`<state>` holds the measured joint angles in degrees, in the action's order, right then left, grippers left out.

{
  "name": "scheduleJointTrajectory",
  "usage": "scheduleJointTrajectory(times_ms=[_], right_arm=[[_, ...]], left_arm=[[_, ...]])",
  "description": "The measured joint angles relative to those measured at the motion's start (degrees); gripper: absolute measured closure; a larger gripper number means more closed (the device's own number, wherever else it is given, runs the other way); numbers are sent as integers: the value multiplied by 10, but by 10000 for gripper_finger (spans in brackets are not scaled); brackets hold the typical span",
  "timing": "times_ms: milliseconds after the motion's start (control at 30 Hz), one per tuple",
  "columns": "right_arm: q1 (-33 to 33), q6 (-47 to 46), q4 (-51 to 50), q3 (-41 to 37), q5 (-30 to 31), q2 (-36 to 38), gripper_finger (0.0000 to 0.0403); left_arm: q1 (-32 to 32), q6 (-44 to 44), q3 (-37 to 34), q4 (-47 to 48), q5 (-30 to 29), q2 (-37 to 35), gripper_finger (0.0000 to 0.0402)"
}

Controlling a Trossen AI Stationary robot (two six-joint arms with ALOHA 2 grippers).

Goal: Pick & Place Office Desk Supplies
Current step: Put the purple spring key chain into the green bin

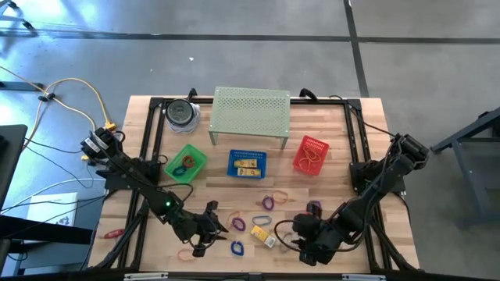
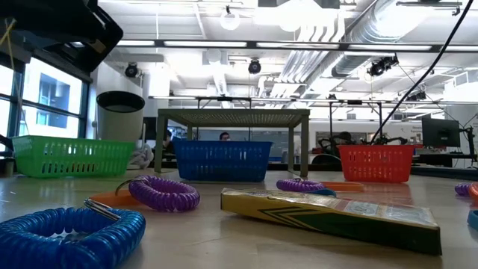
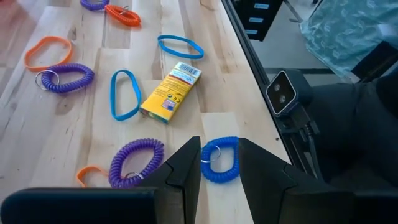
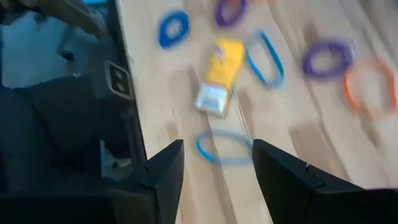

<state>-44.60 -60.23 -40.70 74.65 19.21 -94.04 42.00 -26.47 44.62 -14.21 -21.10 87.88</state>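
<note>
You have the wooden table [image 1: 336, 148] with a pale green perforated shelf [image 1: 251, 111] at its far edge. In front of the shelf stand three baskets: green [image 1: 186, 163], blue [image 1: 247, 164] and red [image 1: 311, 154].

Your left gripper [image 1: 205, 234] hangs well above the near left part of the table, its fingers [image 3: 184, 168] apart with nothing between them; a blue coiled loop [image 3: 219, 159] lies just past them on the wood.

Your right gripper [image 1: 310, 251] sits at the near right, its jaws also apart and empty, above a flat blue band [image 4: 224, 147].

The supplies are scattered on the near half between the two grippers: a yellow box [image 3: 171, 92], purple coils [image 3: 135, 161], blue bands [image 3: 124, 94] and orange loops [image 3: 47, 50], all loose on the table.
</note>
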Motion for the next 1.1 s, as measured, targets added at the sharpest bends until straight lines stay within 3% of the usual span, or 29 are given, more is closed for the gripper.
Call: scheduleJointTrajectory(times_ms=[167,600,833,1100], right_arm=[[-3,-118,-72,0,-49,0,223],[-51,-346,-197,0,-57,0,223],[-46,-375,-244,-23,-23,0,223],[3,-409,-265,-103,-96,-1,223]], left_arm=[[0,-1,0,0,0,0,302],[0,-14,0,-1,0,0,302],[3,-16,0,-1,-1,0,302],[3,-16,0,-1,-1,0,302]])
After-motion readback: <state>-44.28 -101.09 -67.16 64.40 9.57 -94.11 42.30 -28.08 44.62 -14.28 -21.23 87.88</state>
